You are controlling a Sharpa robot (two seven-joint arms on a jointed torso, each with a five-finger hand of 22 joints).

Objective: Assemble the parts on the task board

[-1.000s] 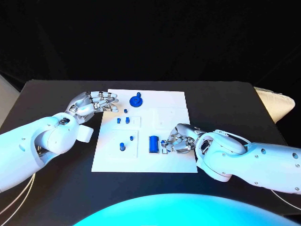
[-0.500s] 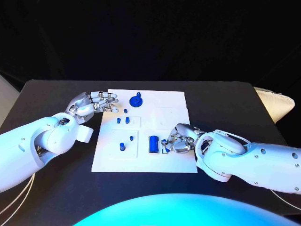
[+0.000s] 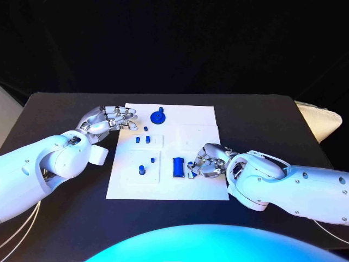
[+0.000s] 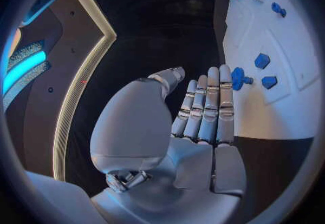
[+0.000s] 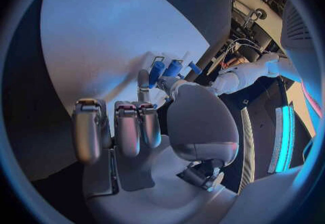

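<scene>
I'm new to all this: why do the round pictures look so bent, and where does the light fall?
Left wrist view: a fisheye lens bows the task board edge, and the left hand looms large. Right wrist view: the right hand casts a soft shadow on the board. Head view: the white board is bright against the black table, with darkness behind.

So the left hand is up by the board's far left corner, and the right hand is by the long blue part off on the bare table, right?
Not quite. The long blue part lies on the white task board, not the bare table, as the head view shows. The left hand and right hand are as you said.
</scene>
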